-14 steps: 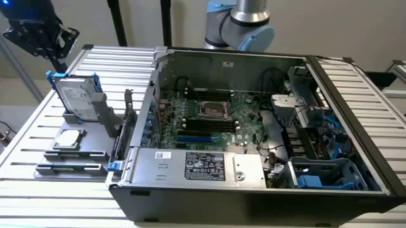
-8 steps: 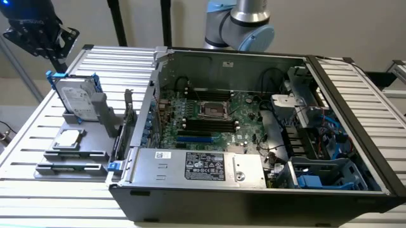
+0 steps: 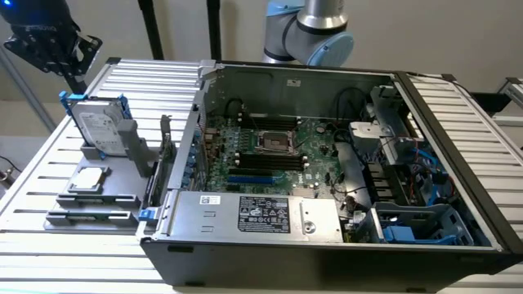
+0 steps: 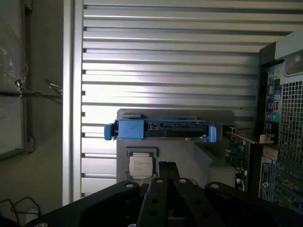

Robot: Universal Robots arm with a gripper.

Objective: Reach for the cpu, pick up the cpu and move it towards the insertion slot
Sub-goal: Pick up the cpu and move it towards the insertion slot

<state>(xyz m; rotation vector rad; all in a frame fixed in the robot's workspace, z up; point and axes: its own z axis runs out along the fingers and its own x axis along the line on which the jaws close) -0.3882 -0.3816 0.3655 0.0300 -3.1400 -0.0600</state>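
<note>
- Gripper (image 3: 78, 84) is hovering above the hard drive (image 3: 100, 128), its jaws resting together and gripping nothing.
- Cpu (image 3: 88, 179) is lying flat on the grey tray (image 3: 122, 182), just beside the drive.
- Insertion slot (image 3: 274, 143) is sitting inside the open computer case (image 3: 270, 257).

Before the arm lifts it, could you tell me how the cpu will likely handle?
The cpu looks thin, flat and rigid, so it probably won't flex. Its smooth metal top may be slippery. Lying flat on the grey tray, it seems unlikely to roll.
</note>
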